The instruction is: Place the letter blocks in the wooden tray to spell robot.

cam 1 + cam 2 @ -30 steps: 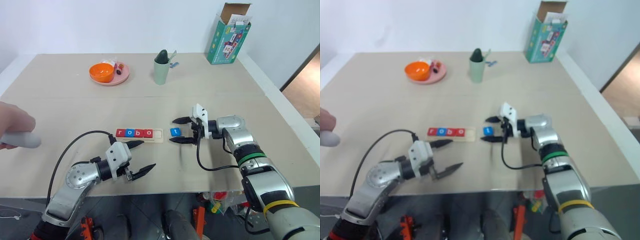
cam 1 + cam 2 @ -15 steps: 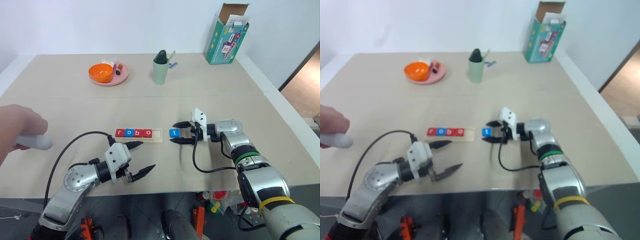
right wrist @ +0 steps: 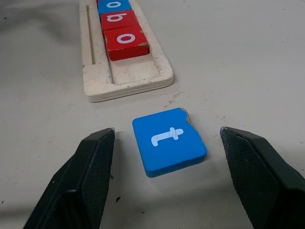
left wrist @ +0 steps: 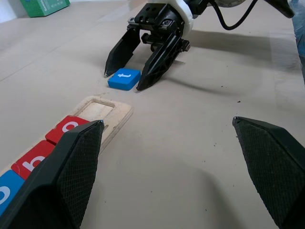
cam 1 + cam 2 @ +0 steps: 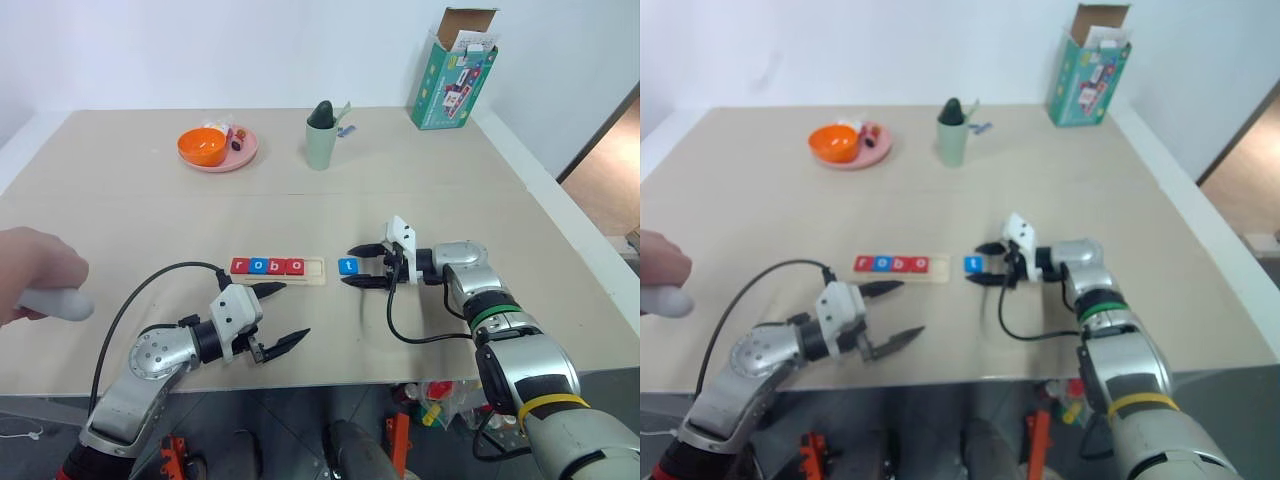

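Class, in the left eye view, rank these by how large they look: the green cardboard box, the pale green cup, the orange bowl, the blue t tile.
1. Green cardboard box, largest.
2. Pale green cup and orange bowl look alike in size, so unranked.
3. Blue t tile, smallest, though nearest the camera.

Blue t block (image 3: 167,140) lies flat beside wooden tray (image 3: 125,81) holding r-o-b-o

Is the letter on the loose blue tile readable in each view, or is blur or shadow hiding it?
Right wrist view: white t on the blue square tile sharp, no glare. Left wrist view: readable, soft shadow under the right gripper. Head views: tile small, letter barely legible.
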Controlling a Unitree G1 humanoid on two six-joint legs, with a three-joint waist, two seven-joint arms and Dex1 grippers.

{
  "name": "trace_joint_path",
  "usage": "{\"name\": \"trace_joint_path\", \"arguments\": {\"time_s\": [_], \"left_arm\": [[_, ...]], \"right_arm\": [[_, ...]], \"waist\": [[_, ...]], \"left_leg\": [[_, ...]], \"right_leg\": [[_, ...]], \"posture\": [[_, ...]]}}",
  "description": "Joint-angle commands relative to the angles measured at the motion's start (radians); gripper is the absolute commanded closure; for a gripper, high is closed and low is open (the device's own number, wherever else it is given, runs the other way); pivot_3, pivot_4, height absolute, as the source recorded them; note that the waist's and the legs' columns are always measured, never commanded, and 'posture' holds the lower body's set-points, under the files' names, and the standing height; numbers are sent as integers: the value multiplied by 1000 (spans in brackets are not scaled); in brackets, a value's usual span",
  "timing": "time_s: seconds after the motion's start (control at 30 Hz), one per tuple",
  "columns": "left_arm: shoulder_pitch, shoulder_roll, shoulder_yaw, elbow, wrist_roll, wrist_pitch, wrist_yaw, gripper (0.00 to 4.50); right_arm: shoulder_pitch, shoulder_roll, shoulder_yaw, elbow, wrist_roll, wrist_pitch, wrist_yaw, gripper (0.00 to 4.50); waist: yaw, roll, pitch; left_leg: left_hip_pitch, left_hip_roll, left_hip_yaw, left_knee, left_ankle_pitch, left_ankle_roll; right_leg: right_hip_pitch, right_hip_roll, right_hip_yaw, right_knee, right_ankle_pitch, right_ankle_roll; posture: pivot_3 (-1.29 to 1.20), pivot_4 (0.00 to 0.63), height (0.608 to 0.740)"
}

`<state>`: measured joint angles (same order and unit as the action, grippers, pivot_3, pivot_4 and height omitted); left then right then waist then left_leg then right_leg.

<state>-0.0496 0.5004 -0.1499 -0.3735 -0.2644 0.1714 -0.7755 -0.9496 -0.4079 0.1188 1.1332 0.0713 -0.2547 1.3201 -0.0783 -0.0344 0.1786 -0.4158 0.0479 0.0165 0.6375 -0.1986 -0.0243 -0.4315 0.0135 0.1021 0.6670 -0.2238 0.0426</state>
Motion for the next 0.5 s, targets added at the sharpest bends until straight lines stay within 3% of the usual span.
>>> {"name": "trace_joint_path", "arguments": {"time_s": [0.03,0.33,0.4,0.5], "left_arm": [[-12,4,6,-11,-2,-25,-12,0],[-13,-4,2,0,5,-32,-15,0],[-8,-4,4,-2,6,-33,-15,0],[-6,-4,5,-2,7,-33,-16,0]], "right_arm": [[20,-4,-8,-40,-6,3,20,1047],[62,7,-2,-110,8,39,78,1047],[77,4,10,-134,2,35,102,1422],[87,4,12,-161,0,38,106,2378]], "waist": [[0,0,0],[0,0,0],[0,0,0],[0,0,0]], "left_leg": [[1,0,0,0,0,0],[9,0,1,-1,0,0],[9,0,1,-1,0,0],[9,0,1,-1,0,0]], "right_leg": [[1,0,0,0,0,0],[8,0,1,0,-1,-1],[9,0,1,0,-1,-1],[9,0,1,0,-1,-1]], "posture": [[0,150,740],[0,150,740],[0,150,740],[0,150,740]]}}
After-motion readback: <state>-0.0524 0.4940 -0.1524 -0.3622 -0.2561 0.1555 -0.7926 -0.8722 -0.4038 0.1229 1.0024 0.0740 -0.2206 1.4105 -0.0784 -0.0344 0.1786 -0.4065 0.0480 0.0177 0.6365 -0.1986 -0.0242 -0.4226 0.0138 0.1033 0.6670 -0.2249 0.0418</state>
